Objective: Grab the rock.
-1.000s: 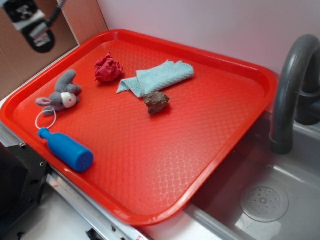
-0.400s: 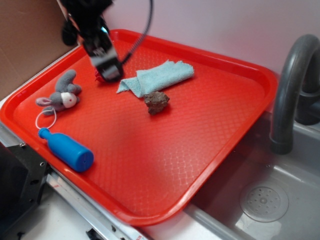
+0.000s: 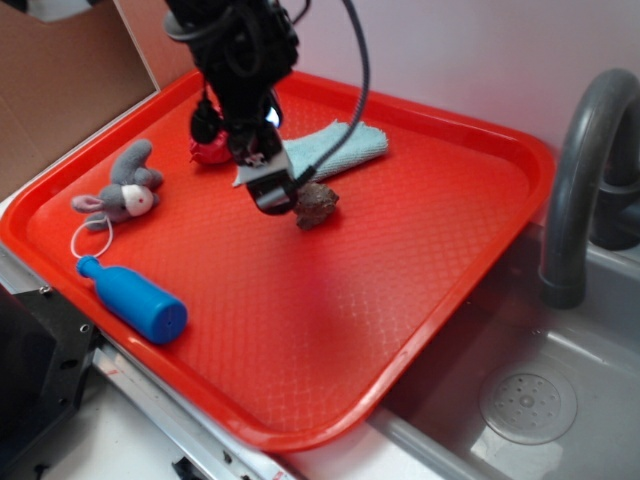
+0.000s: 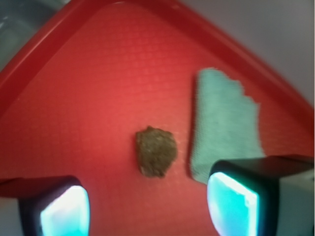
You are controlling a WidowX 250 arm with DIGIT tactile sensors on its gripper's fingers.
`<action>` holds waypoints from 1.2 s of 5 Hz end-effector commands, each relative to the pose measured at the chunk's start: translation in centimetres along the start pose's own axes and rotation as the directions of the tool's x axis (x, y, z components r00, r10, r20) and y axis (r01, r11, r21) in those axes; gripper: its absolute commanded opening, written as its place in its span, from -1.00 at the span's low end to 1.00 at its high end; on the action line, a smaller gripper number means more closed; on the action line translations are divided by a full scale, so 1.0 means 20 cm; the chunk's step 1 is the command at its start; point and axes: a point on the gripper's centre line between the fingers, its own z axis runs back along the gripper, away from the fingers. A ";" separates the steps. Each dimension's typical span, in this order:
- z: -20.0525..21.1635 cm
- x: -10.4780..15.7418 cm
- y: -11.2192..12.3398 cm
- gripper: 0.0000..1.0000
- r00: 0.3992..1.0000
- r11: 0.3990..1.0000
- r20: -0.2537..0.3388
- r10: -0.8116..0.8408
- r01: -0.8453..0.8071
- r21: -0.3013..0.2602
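Observation:
The rock (image 3: 316,205), a rough brown-grey lump, lies near the middle of the red tray (image 3: 420,240), just in front of the light blue cloth (image 3: 330,150). My gripper (image 3: 272,192) hangs over the tray right beside the rock's left side. In the wrist view the rock (image 4: 156,151) sits ahead of the gap between my two fingers, which stand wide apart with nothing between them; the gripper (image 4: 147,209) is open. One fingertip (image 4: 231,204) overlaps the cloth's (image 4: 224,123) near corner.
A wrinkly red cloth ball (image 3: 208,150) lies behind my arm. A grey plush mouse (image 3: 125,190) and a blue bottle (image 3: 135,300) rest at the tray's left. A grey faucet (image 3: 585,170) and sink (image 3: 530,400) stand to the right.
The arm has swung in from the upper left, crossed over the red cloth ball and come down beside the rock. Nothing on the tray has moved.

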 end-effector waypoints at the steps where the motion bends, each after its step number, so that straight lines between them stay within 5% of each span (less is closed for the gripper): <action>1: -0.16 0.04 0.00 1.00 0.998 0.999 -0.058 -0.009 0.011 0.032; 2: -0.24 0.05 -0.03 1.00 0.996 0.998 -0.071 -0.060 0.060 -0.009; 3: -0.32 0.04 -0.05 1.00 0.990 0.997 -0.119 -0.080 0.080 -0.005; 5: -0.34 0.04 -0.05 0.90 0.992 0.999 -0.120 -0.045 0.045 -0.004; 6: -0.35 0.04 -0.06 -1.00 0.991 0.999 -0.124 -0.047 0.048 0.003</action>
